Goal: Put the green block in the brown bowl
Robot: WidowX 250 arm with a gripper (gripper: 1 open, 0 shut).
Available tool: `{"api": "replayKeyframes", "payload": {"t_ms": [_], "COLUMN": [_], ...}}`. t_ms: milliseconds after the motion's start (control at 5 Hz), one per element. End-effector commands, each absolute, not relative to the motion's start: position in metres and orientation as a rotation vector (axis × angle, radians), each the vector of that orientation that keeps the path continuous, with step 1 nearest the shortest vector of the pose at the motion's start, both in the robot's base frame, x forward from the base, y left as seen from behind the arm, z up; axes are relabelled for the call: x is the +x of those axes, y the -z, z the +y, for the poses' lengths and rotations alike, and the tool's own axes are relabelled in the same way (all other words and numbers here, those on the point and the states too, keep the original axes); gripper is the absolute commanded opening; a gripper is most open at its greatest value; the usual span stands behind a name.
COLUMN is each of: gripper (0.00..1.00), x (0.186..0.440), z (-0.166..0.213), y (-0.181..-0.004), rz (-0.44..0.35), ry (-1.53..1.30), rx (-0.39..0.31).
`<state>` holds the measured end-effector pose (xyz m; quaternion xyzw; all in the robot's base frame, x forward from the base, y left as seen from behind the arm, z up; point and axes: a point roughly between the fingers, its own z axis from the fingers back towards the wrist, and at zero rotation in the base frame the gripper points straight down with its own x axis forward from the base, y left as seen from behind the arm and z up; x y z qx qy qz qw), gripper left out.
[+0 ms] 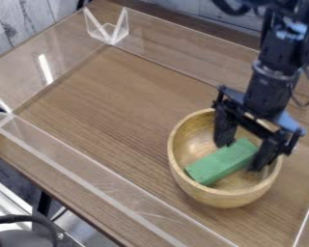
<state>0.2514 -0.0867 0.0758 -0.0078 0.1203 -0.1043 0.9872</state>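
Observation:
The green block (pixel 220 163) lies flat on the floor of the brown bowl (pixel 183 160), stretching from the bowl's middle toward its near-left wall. My gripper (pixel 246 143) points down over the bowl's far right part, just above the block's far end. It is open, its two black fingers (pixel 224 126) spread wide with nothing between them. The block's far end is partly hidden behind the fingers.
The bowl stands at the near right of a wooden table (pixel 119 96) fenced by low clear plastic walls (pixel 67 159). A clear plastic bracket (pixel 105 27) stands at the back left. Dark cables hang behind the arm at the right.

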Motion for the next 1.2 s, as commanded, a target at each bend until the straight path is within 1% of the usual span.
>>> {"api": "replayKeyframes", "payload": {"t_ms": [0, 200, 400, 600, 800, 1000], "gripper": [1.00, 1.00, 1.00, 1.00, 1.00, 1.00], "x": [0.261, 0.278, 0.298, 0.304, 0.303, 0.282], "z": [-0.081, -0.063, -0.033, -0.023, -0.028, -0.034], "y": [-0.131, -0.168, -0.181, -0.184, -0.182, -0.172], "rz": [0.093, 0.024, 0.006, 0.006, 0.021, 0.062], "ry": [0.161, 0.138, 0.116, 0.149, 0.214, 0.196], "rx": [-0.058, -0.092, -0.111, -0.142, -0.178, -0.157]}}
